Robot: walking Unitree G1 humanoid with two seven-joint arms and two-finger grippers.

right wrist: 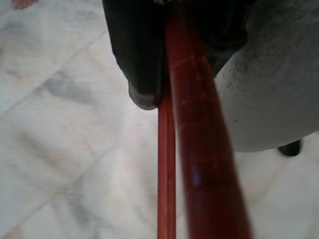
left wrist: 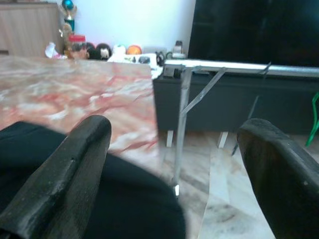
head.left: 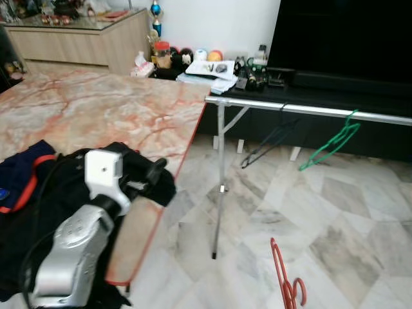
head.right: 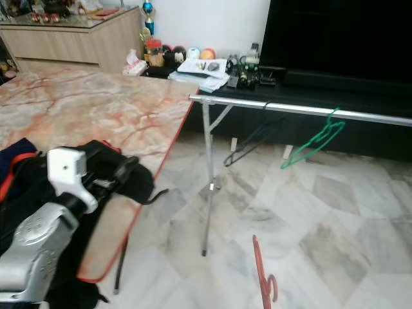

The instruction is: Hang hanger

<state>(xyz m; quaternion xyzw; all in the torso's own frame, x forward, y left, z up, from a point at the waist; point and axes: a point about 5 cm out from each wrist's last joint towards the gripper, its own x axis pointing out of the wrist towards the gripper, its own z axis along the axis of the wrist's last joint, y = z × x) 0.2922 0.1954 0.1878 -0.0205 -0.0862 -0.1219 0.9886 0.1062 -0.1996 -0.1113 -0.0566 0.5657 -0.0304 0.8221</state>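
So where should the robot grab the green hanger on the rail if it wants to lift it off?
The green hanger hangs by its hook from the silver rail, tilted, its body dangling free below. I'd grip the slanted bar just under the hook, coming from the front, the robot's side, since a dark cabinet stands behind. Then lift upward to unhook it.

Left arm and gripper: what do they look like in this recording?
The left arm is silver metal with a white boxy wrist module and a black cable along it. The left gripper has two thick, matte black fingers with rounded tips.

Spread jaws over table (left wrist: 75,89) (marble)
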